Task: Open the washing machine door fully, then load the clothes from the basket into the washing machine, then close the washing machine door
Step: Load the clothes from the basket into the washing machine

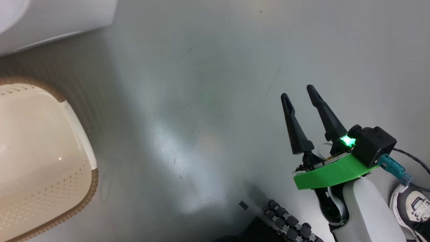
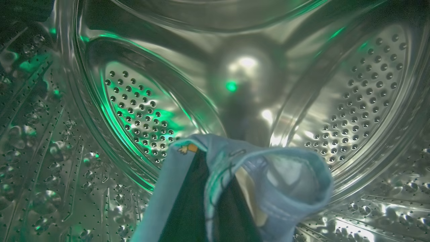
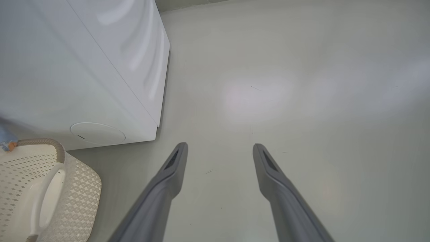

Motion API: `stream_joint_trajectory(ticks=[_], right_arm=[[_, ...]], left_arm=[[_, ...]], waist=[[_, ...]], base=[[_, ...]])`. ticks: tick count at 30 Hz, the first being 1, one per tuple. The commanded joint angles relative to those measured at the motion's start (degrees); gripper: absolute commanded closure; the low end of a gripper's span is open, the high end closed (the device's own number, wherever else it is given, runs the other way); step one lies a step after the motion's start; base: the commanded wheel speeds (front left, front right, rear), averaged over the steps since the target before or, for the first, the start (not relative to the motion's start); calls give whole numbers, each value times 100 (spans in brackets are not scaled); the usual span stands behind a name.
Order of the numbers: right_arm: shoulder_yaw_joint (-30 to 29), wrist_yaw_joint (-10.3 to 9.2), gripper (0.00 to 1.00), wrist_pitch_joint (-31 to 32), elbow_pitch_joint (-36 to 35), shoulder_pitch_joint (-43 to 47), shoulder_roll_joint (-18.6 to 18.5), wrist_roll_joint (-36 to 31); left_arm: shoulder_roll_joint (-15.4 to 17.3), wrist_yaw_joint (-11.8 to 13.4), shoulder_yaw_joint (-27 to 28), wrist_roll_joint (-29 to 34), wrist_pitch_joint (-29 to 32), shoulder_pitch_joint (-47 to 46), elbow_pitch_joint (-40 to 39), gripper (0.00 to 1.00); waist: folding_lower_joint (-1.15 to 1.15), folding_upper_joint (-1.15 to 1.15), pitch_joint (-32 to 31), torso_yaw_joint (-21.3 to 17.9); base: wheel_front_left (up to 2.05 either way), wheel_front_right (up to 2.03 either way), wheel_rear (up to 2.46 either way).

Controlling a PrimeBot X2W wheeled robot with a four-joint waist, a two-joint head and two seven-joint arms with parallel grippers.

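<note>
The clothes (image 2: 289, 181), soft light-blue printed fabric, bunch over the left pincer (image 2: 213, 168), which appears to pinch them deep inside the perforated steel drum (image 2: 362, 101) of the white washing machine (image 3: 84, 67). Loading is under way; shutting up is not yet done. The right pincer (image 1: 298, 92) hangs spread over glossy floor (image 1: 201, 134), with the cream perforated basket (image 1: 79, 188) well to its left.

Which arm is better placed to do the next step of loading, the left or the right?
Left. The left claw holds blue clothes already inside the steel drum, so it probably need only let go. The right claw is open over the floor, holding nothing.
</note>
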Motion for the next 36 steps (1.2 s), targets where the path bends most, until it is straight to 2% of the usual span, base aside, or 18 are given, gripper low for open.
stream_joint_trajectory(ticks=[1, 8, 14, 15, 16, 25, 36], right_arm=[[159, 9, 0, -27, -77, 122, -22, 70], [188, 9, 0, -27, -57, 80, -22, 91], [153, 9, 0, -27, -37, 57, -22, 65], [146, 9, 0, -27, -29, 57, -22, 57], [142, 9, 0, -27, -17, 53, -22, 48], [31, 9, 0, -27, 117, -32, -22, -30], [-345, 9, 0, -27, 147, -164, -22, -424]], left_arm=[[328, -14, -11, 67, -29, -48, -195, 100], [338, -14, -538, 20, -29, 19, 265, 100], [364, -14, -773, -155, -29, -34, 461, 100], [360, -14, -850, -196, -29, -35, 487, 42], [358, -14, -929, -246, -29, -34, 487, 0], [427, -14, -1142, -437, -29, 208, 489, 0], [124, -14, -1097, -695, -29, 1076, 363, 0]], waist=[[0, 0, 1, -4], [0, 0, -16, 13], [0, 0, -38, 28], [0, 0, -49, 37], [0, 0, -60, 46], [0, 0, -326, 166], [0, 0, -941, 502]], base=[[0, 0, 0], [0, 0, 0], [0, 0, 0], [0, 0, 0], [0, 0, 0], [0, 0, 0], [0, 0, 0]])
